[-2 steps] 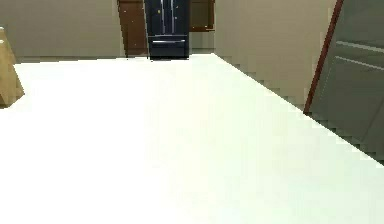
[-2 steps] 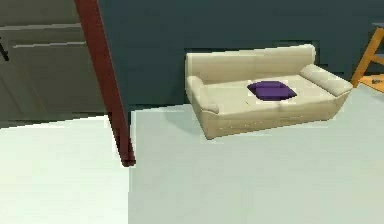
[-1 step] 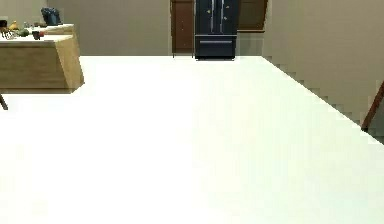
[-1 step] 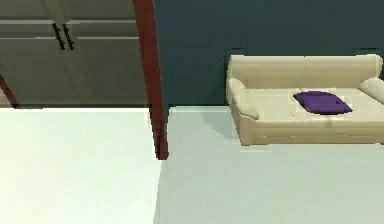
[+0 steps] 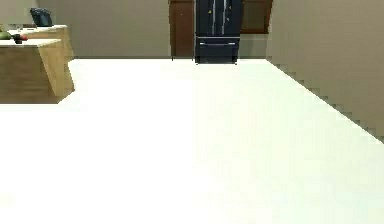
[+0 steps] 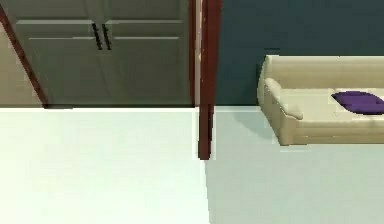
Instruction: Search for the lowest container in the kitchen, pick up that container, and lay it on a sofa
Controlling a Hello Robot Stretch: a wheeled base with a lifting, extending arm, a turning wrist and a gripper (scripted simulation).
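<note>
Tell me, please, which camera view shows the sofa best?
The arm side view: the cream sofa stands at its right, with a purple cushion on its seat, its right end cut off by the picture's edge. The forward view looks instead across pale floor to a dark fridge and a wooden counter.

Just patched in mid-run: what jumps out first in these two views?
In the forward view, a dark fridge stands at the far wall, with a wooden counter at the left edge. In the arm side view, a cream sofa bearing a purple cushion sits at the right, just right of a red-brown post.
</note>
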